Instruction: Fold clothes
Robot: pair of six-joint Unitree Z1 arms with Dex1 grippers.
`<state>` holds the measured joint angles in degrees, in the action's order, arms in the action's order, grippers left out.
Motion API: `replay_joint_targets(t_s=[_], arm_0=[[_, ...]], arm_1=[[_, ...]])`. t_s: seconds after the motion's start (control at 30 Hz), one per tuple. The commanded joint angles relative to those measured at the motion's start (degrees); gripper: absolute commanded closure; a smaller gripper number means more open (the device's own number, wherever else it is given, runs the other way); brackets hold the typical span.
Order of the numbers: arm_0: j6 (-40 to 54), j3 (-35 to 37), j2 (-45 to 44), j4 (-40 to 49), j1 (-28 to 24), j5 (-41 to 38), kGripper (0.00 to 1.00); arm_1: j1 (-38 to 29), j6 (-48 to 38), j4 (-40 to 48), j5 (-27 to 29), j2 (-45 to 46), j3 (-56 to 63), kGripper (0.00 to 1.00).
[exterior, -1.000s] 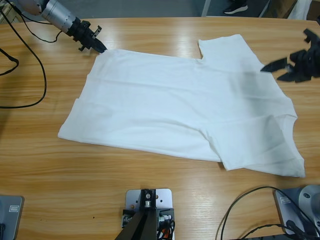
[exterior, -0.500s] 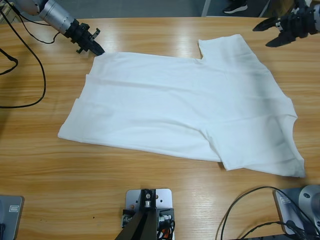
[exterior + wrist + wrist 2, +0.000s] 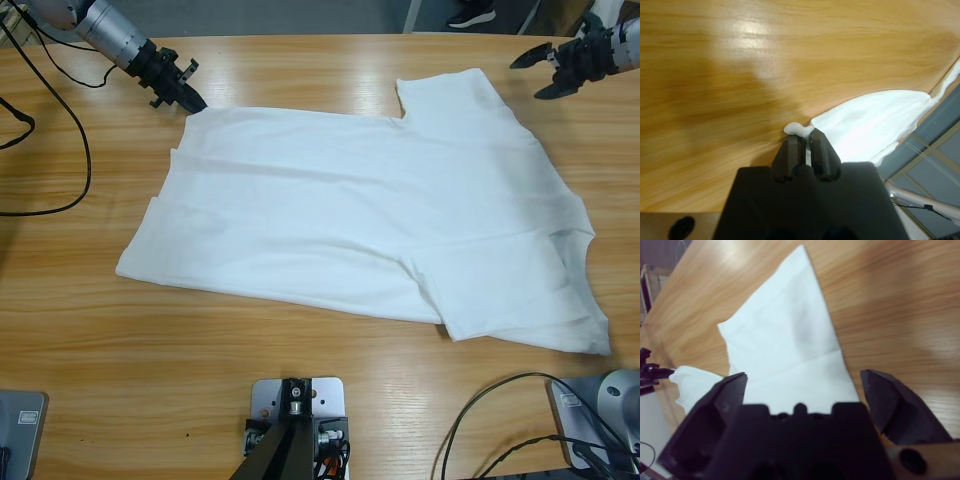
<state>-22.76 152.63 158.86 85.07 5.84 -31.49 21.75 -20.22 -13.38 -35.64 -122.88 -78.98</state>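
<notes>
The T-shirt [image 3: 370, 225] lies flat across the middle of the wooden table [image 3: 300, 70], its long axis running from about 10 o'clock down to 4 o'clock in the high view. One sleeve [image 3: 450, 95] is seen pointing toward 1 o'clock, and the other [image 3: 520, 300] is laid out toward 5 o'clock. The near side is folded over onto the body, its edges showing; the cloth lies smooth apart from shallow wrinkles near the lower sleeve. The folding is therefore judged to be under way, with one side already folded in.

The left gripper [image 3: 190, 97] is set at the shirt's corner at roughly 10 o'clock. In the left wrist view its jaws are pressed together on a small pinch of the white fabric [image 3: 799, 131], so that corner is held.

The right gripper [image 3: 545, 72] is held above bare wood at about 2 o'clock, clear of the shirt and apart from the upper sleeve. Its jaws are spread wide and nothing is held between them; in its wrist view the sleeve [image 3: 790, 330] is seen ahead.

What remains, by this reading, is the far side's fold and those after it: a second corner has to be taken, and the folds have to be made.
</notes>
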Motion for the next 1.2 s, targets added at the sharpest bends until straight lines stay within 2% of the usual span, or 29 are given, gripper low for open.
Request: replay_joint_targets(t_s=[0.03,0.37,0.5,0.53,0.57,1.13,1.2], arm_0=[[0.61,32.03,2.12,1.29,-0.04,1.52,1.0],[0.7,31.94,2.49,1.25,-0.04,1.61,1.0],[0.74,31.96,2.77,1.24,-0.04,1.68,1.0],[0.79,31.94,2.82,1.24,-0.04,1.69,1.0],[0.79,31.94,2.87,1.24,-0.04,1.69,1.0],[1.16,31.98,3.12,1.24,0.04,1.69,1.0],[1.23,31.94,3.14,1.24,0.04,1.69,1.0]], arm_1=[[0.4,-0.26,-0.78,0.74,-6.38,-1.68,0.085],[0.4,-0.26,-0.79,-1.4,-9.38,-1.86,0.112],[0.05,-0.26,-0.78,-2.7,-9.93,-1.66,0.175],[0.05,-0.26,-0.78,-3.26,-10.07,-1.7,0.231],[-0.02,-0.26,-0.79,-3.67,-10.1,-1.66,0.243],[-4.79,-0.44,-5.03,-1.54,-10.07,-3.51,0.239],[-4.79,-0.44,-5.68,-1.54,-10.31,-4.2,0.273]])
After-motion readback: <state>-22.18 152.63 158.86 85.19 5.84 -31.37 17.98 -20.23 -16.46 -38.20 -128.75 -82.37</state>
